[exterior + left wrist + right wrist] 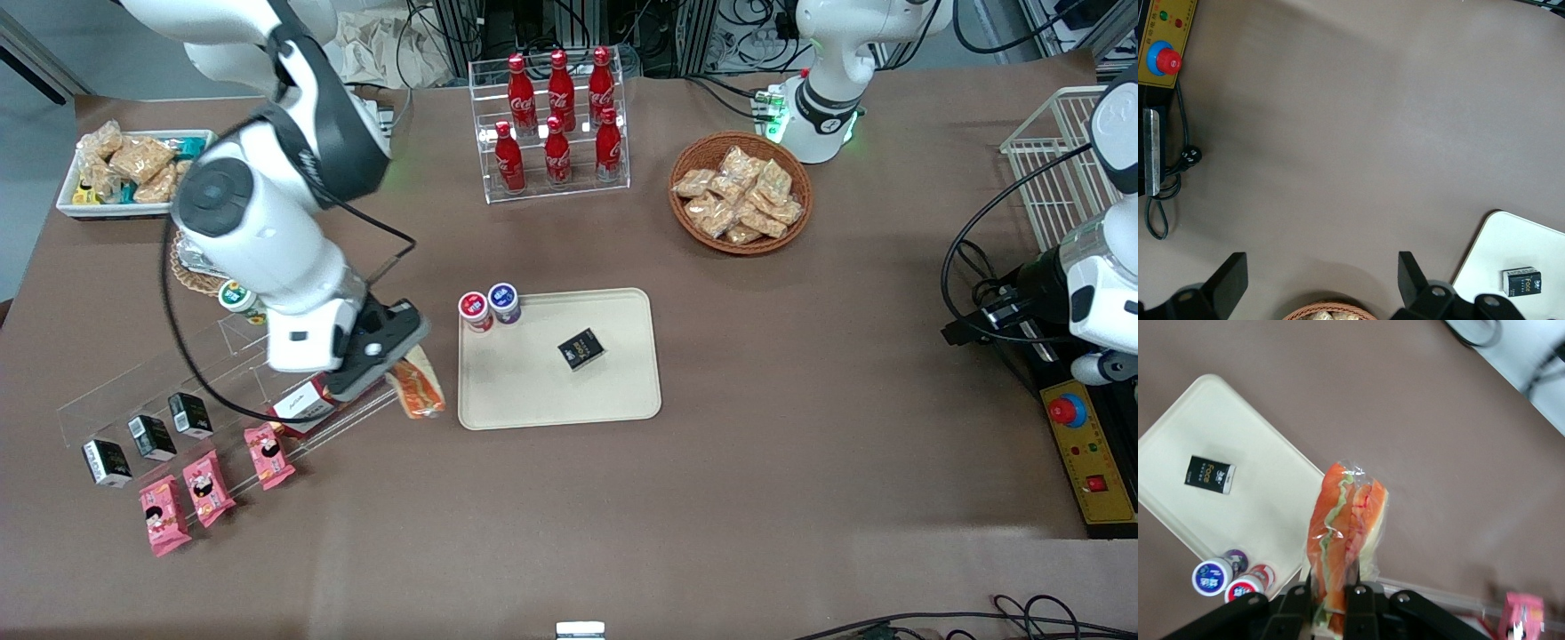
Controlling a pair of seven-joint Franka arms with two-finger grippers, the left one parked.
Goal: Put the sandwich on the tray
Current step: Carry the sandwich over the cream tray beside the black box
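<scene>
A brown table seen from above, with a white robot arm reaching in over the working arm's end. Its gripper [391, 369] hangs just beside the tray [622, 391], not yet over it. The fingers are closed on one end of the sandwich [418, 387], a wedge in clear wrap with orange and green filling showing along its edge. The sandwich [1345, 540] juts out from between the fingers, held in the air above bare table beside the tray's rim [1291, 460].

The beige tray already holds a small black box [581, 348] near its middle. Two round tubs, one red-lidded [475, 310] and one blue-lidded [503, 301], stand at its corner nearest the arm and farther from the camera.

Below the arm a clear rack [160, 373] holds small black cartons, with pink packets [209, 484] in front of it.

Risks, as a judgement: the grip is on one end only and on slick wrap, so the wedge could slide or droop out in transit. If released too soon it would land on the table or straddle the rim. A low pass could catch the rim or nudge the tubs, and a drop near the middle could land on the black box.
</scene>
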